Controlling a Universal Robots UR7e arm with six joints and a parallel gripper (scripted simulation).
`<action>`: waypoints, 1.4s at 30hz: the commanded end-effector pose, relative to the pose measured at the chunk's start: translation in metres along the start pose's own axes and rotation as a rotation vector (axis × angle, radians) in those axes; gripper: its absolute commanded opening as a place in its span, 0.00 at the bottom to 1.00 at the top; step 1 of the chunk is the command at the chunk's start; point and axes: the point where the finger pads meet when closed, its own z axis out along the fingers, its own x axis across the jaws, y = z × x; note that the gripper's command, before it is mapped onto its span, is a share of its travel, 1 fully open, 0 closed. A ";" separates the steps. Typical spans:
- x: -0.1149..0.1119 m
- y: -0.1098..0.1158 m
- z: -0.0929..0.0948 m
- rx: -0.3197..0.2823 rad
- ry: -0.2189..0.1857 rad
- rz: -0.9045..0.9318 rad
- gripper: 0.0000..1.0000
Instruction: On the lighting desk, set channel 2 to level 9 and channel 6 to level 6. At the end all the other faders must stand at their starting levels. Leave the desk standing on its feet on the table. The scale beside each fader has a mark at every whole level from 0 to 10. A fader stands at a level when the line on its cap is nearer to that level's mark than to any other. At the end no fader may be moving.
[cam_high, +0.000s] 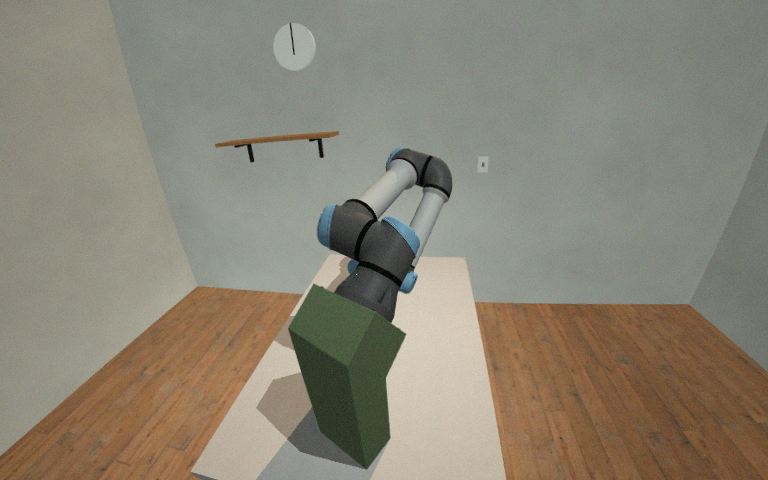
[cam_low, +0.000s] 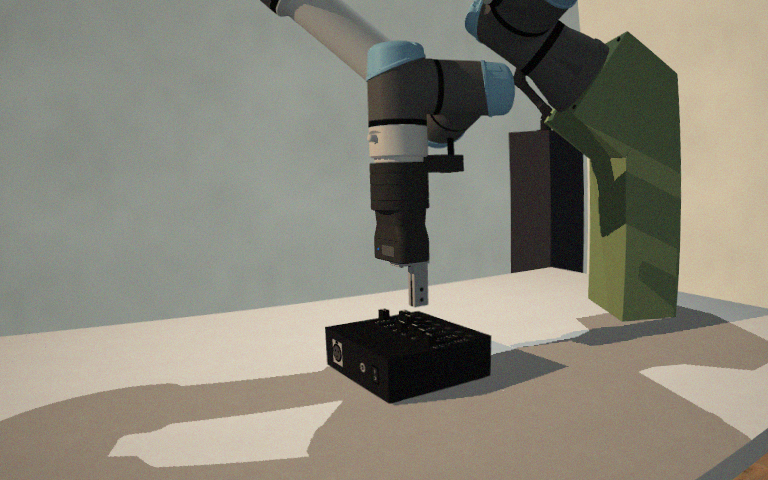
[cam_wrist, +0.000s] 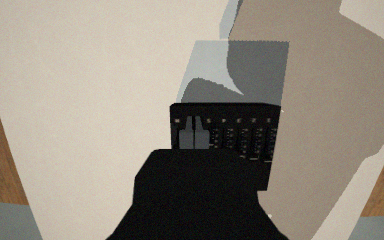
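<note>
While the gripper (cam_low: 417, 300) hangs closed and empty, lighting desk (cam_low: 407, 353) just below, fingertips over its far-left faders (cam_low: 405, 314)

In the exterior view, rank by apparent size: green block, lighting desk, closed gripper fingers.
Largest to smallest as they look:
1. Green block
2. Lighting desk, though it stands nearer the camera than the block
3. Gripper fingers, shut on nothing

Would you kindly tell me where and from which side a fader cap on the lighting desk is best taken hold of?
Probably by the cap's two flat sides, coming straight down from above. The caps stand up from the top face of the desk, which sits flat on the table, so only the top is free. The claw hangs shut above them; it would need opening first.
</note>
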 end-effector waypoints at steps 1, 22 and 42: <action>0.000 0.000 0.001 -0.001 0.000 0.000 0.00; 0.000 0.000 0.011 -0.001 0.000 0.000 0.00; 0.000 0.001 0.011 -0.001 0.000 0.000 0.00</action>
